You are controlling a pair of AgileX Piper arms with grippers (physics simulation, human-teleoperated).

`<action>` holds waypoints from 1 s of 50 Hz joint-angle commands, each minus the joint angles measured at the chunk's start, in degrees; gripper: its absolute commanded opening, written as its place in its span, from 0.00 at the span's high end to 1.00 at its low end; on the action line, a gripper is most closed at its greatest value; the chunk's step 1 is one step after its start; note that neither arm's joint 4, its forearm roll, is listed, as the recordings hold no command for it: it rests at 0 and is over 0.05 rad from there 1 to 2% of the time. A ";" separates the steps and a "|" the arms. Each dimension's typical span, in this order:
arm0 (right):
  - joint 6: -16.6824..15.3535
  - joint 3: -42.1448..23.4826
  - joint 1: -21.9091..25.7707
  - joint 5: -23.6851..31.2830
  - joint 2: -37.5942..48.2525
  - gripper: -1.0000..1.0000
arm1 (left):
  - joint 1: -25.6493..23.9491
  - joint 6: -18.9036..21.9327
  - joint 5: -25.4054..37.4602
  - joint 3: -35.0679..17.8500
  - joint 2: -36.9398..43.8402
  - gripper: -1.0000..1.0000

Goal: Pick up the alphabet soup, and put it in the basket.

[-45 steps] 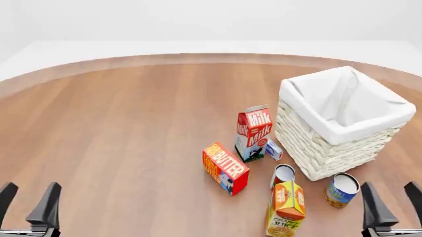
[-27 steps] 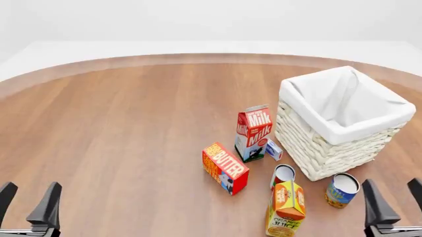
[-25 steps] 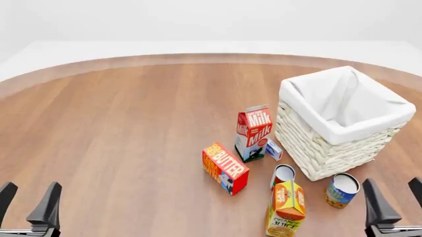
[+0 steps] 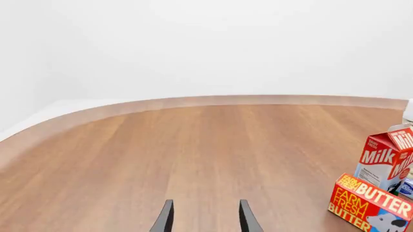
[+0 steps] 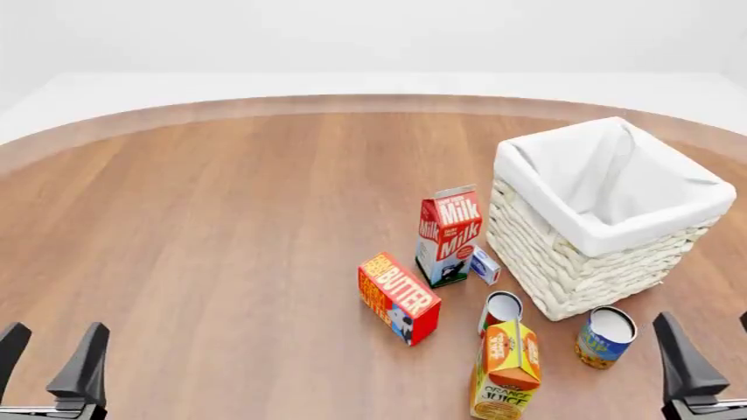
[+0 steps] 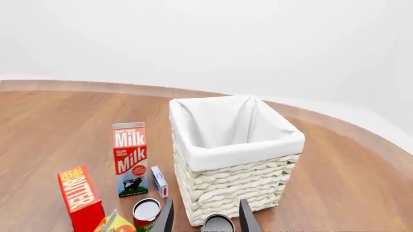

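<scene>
The alphabet soup [image 5: 607, 336] is a short blue and yellow can with a silver top, standing on the table just in front of the basket [image 5: 572, 271]. In the right wrist view the soup's top [image 6: 218, 224] shows low between the fingers, in front of the basket [image 6: 226, 186]. My right gripper [image 5: 704, 319] is open and empty, to the right of the soup and a little nearer than it; it also shows in its wrist view [image 6: 206, 202]. My left gripper [image 5: 56, 331] is open and empty at the near left, far from the soup; it also shows in its wrist view [image 4: 206, 203].
A milk carton [image 5: 450, 232], a small blue-white box [image 5: 485, 262], a butter box [image 5: 398, 295], a slim red-and-white can [image 5: 502, 308] and an orange juice carton [image 5: 508, 359] stand left of the soup and the basket. The table's curved far edge [image 5: 373, 101] runs behind.
</scene>
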 commanded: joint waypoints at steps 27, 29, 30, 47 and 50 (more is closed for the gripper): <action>-0.03 1.20 -2.79 4.82 2.99 0.00 | 0.00 0.00 0.00 0.00 0.00 0.00; 0.06 1.60 -2.74 4.49 3.28 0.00 | 0.00 0.00 0.00 0.00 0.00 0.00; 0.11 1.75 -2.73 4.36 3.41 0.00 | 0.00 0.00 0.00 0.00 0.00 0.00; 1.04 4.13 -4.52 -0.31 8.04 0.00 | 0.00 0.00 0.00 0.00 0.00 0.00; 1.37 4.91 -5.03 -2.24 9.37 0.00 | 0.00 0.00 0.00 0.00 0.00 0.00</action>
